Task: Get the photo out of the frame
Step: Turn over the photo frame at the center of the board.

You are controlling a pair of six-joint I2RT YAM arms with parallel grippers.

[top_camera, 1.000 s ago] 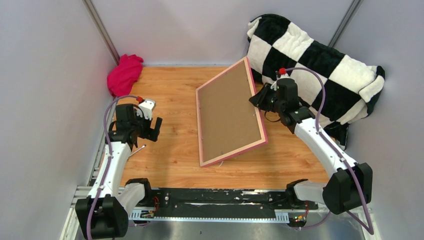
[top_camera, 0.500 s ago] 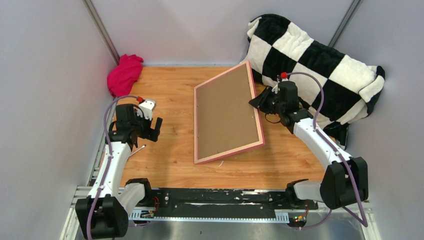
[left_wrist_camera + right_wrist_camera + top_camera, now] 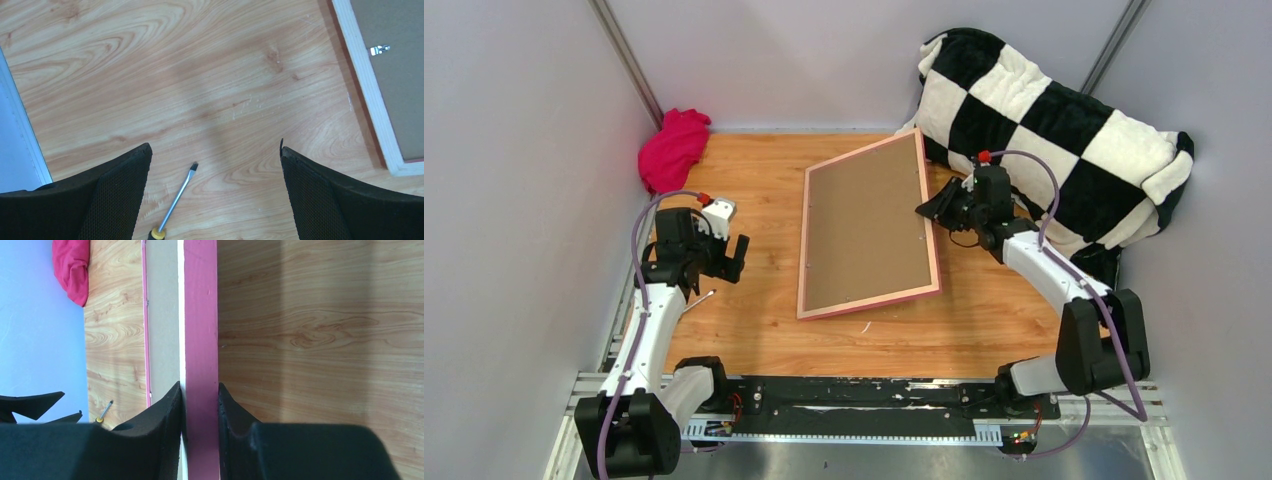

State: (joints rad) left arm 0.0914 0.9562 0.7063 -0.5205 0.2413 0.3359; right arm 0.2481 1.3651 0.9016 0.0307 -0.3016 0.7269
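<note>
The frame (image 3: 869,235) is back side up, brown board showing inside its thin pink border, near the middle of the wooden table. Its right side is lifted slightly. My right gripper (image 3: 931,208) is shut on the frame's right edge; in the right wrist view the pink edge (image 3: 200,315) runs between the two black fingers of that gripper (image 3: 200,388). The photo is hidden under the board. My left gripper (image 3: 736,258) hangs open over bare wood at the left, apart from the frame. In the left wrist view this gripper (image 3: 215,150) holds nothing, and the frame's corner (image 3: 367,90) sits at the right.
A screwdriver (image 3: 175,200) with a yellow collar lies on the table below the left gripper. A magenta cloth (image 3: 672,150) is bunched in the back left corner. A black and white checkered blanket (image 3: 1054,130) fills the back right, behind the right arm.
The right gripper has lowered the frame's edge, and the whole frame has swung and shifted left, lying flatter. The left arm has not moved.
</note>
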